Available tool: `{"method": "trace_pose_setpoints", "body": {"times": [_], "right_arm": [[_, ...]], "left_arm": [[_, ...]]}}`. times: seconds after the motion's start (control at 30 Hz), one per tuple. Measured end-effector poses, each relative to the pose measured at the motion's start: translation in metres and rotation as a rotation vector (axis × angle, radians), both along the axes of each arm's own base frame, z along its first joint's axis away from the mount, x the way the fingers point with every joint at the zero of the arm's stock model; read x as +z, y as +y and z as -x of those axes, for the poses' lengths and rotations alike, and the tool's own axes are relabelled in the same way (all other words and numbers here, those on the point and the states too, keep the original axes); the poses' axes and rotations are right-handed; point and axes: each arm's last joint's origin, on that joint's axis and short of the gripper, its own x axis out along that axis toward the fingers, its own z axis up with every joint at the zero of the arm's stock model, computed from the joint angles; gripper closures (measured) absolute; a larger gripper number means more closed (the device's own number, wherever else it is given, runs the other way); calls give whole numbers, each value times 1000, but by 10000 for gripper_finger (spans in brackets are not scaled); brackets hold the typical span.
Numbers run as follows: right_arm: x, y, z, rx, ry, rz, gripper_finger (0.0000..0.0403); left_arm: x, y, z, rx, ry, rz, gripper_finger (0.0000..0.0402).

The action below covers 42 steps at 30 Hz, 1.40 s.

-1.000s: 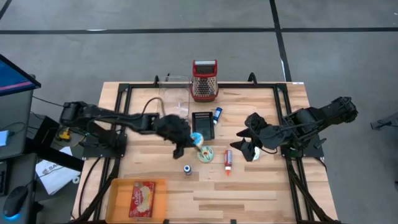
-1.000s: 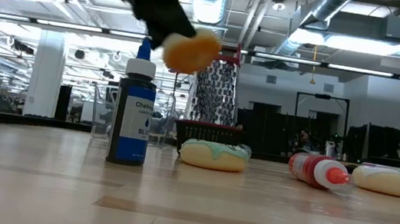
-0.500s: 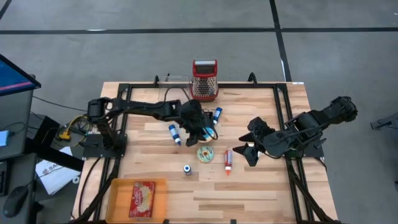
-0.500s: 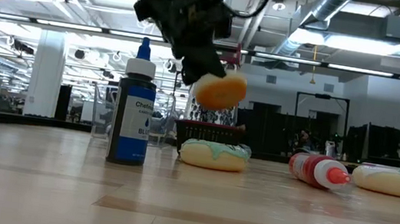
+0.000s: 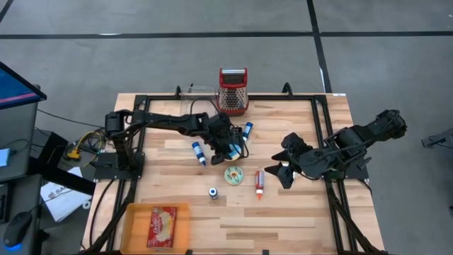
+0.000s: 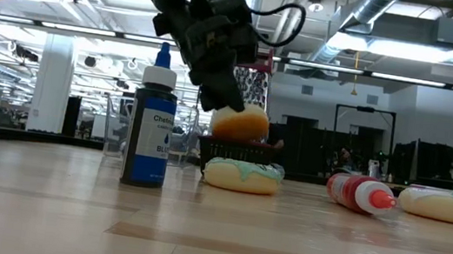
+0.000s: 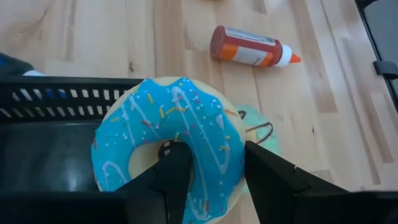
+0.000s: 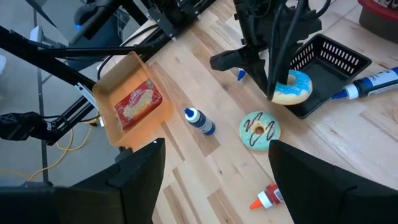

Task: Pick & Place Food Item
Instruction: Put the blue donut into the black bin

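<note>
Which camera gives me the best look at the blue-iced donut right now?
Left wrist view: the blue donut fills it, one finger through its hole, over the black tray. Right wrist shows it small; low view only its underside; high view shows it partly covered by the left gripper.

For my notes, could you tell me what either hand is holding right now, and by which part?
The left hand holds the blue-frosted donut by its ring, one finger through the hole, over the black basket. The right hand holds nothing.
</note>
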Motion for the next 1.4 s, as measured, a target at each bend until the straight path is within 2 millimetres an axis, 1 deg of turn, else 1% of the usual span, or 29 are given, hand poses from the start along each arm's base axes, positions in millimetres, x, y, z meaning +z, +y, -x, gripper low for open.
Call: {"method": "trace_pose_setpoints", "body": {"times": [0.27, 0.5, 0.67, 1.13, 1.4], "right_arm": [[0, 0, 0, -6, -6, 3, 127], [0, 0, 0, -6, -7, 2, 127], [0, 0, 0, -10, -8, -4, 127], [0, 1, 0, -8, -10, -2, 127], [0, 1, 0, -8, -10, -2, 127]], "left_arm": [[0, 0, 0, -7, -4, -7, 259], [-6, 0, -2, -22, 5, -14, 259], [-6, 0, -2, -30, -1, -22, 258], [-6, 0, -2, -46, -4, -35, 207], [-6, 1, -2, -53, -11, -56, 204]]}}
